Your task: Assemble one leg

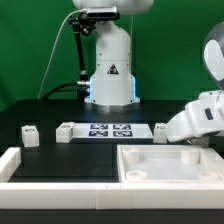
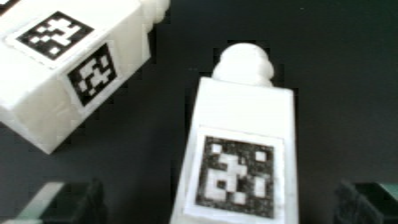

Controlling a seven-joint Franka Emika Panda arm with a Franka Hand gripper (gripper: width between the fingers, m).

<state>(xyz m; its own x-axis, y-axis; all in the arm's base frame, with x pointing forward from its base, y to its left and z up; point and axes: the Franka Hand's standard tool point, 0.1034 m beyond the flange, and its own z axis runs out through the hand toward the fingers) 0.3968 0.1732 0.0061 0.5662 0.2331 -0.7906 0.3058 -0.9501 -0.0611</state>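
Observation:
In the wrist view a white leg point(image 2: 240, 140) lies on the black table, with a square marker tag on its upper face and a rounded peg at its far end. My gripper point(image 2: 222, 200) is open. Its dark fingers point(image 2: 71, 200) stand on either side of the leg's near end, not touching it. A second white leg point(image 2: 71, 65) with two tags lies beside the first. In the exterior view the white hand point(image 1: 193, 118) hangs low over the table at the right and hides its own fingers. A small white leg point(image 1: 160, 130) shows next to it.
The marker board point(image 1: 110, 130) lies mid-table in front of the robot base point(image 1: 110, 75). Two more small white blocks point(image 1: 30, 133) point(image 1: 66, 131) sit to its left in the exterior view. The large white tray point(image 1: 215, 172) lies front right, and a white raised wall point(image 1: 10, 165) front left.

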